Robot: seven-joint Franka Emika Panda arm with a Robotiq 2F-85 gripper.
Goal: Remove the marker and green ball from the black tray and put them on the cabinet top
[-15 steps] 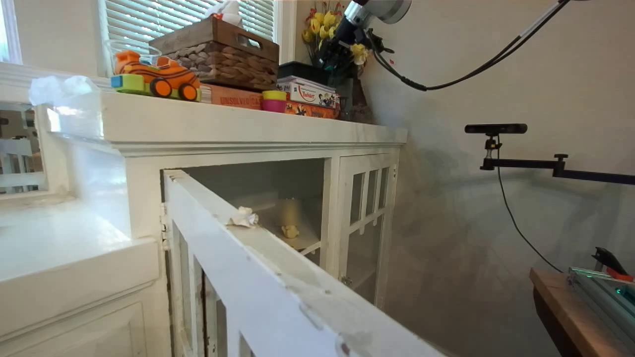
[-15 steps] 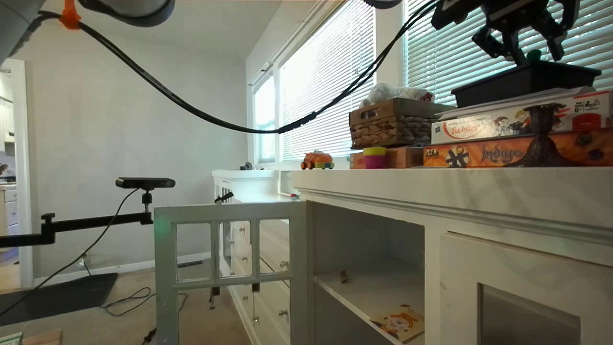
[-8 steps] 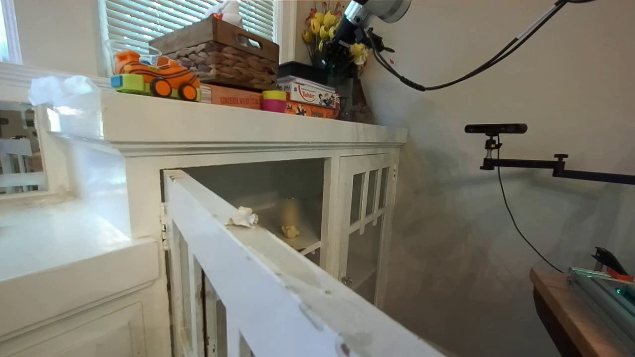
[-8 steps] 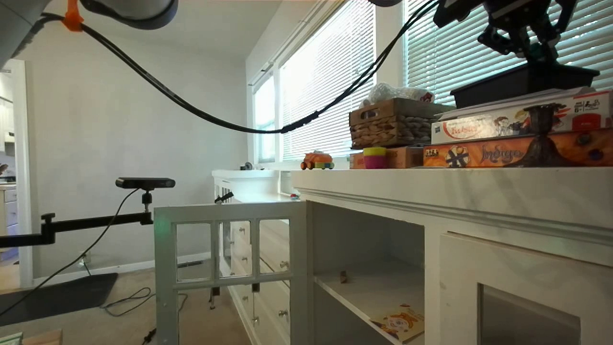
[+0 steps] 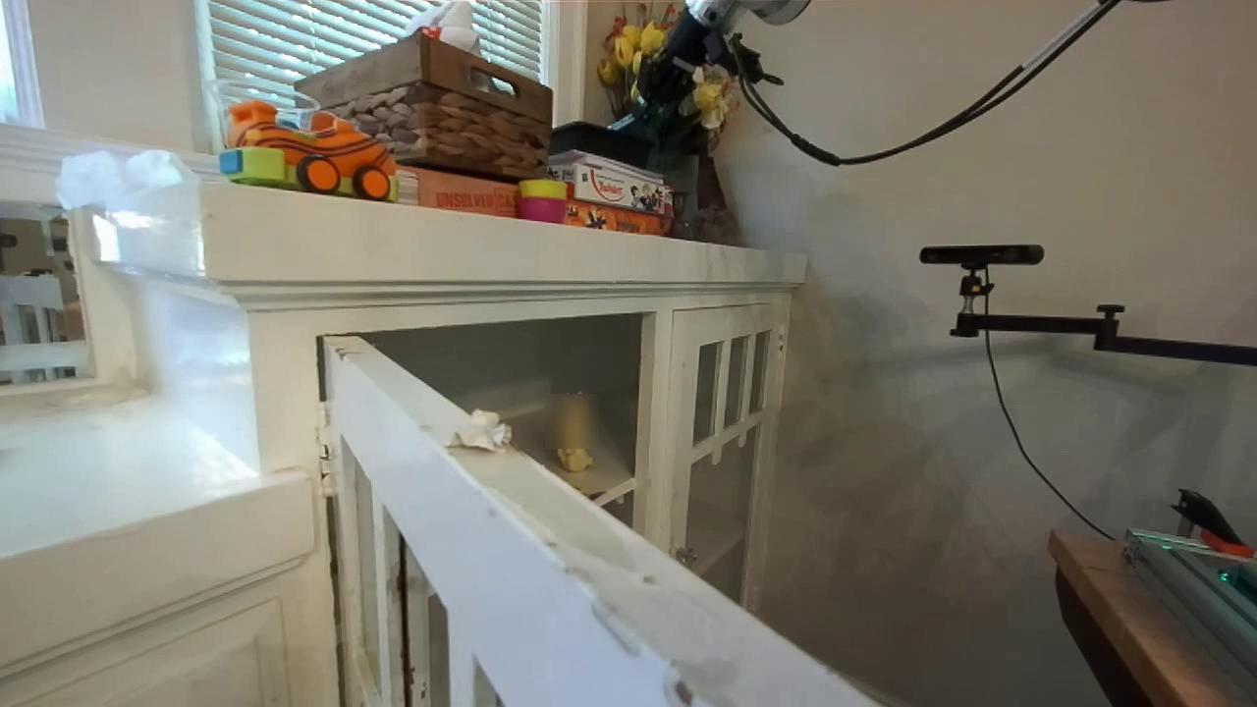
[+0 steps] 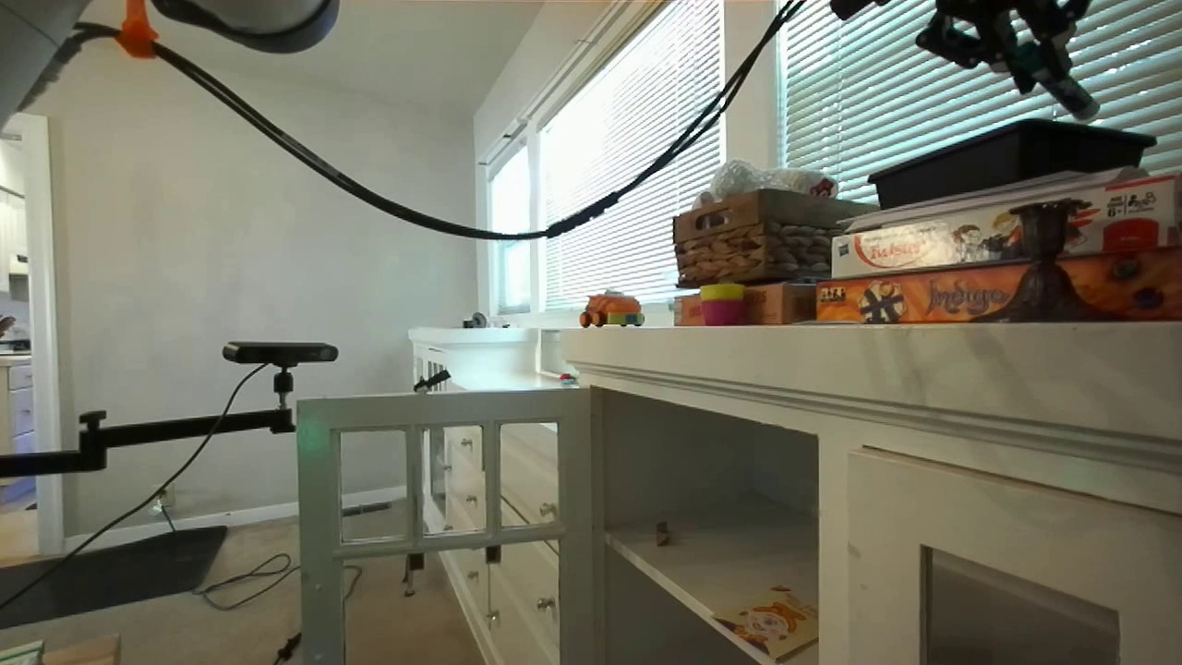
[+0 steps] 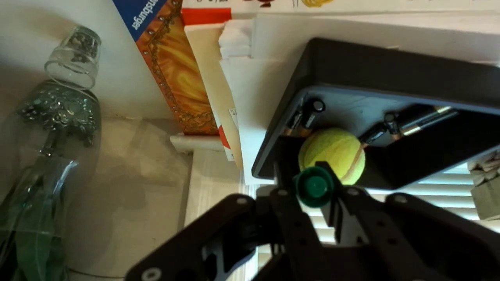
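My gripper (image 7: 308,181) is shut on the marker (image 7: 315,187), whose round green end faces the wrist camera. In an exterior view the gripper (image 6: 1030,65) holds the marker (image 6: 1071,97) tilted, its lower end a little above the black tray (image 6: 1016,162). The tray also shows in the wrist view (image 7: 390,74) and in an exterior view (image 5: 601,143). The yellow-green ball (image 7: 336,152) lies in the tray, partly hidden behind the gripper and marker. The tray walls hide it in both exterior views. The white cabinet top (image 5: 462,236) lies below; its edge also shows (image 6: 831,356).
The tray stands on stacked game boxes (image 6: 997,291). Several batteries (image 7: 312,111) lie in the tray. A wicker basket (image 5: 471,128), toy car (image 5: 309,152), stacked cups (image 5: 543,200), dark candlestick (image 6: 1045,268) and glass vase (image 7: 47,156) stand nearby. A cabinet door (image 6: 443,545) stands open.
The fingers were apart around the green-ended marker at the tray, then closed on it. The gripper has since risen, and the marker has come up out of the tray, tilted.
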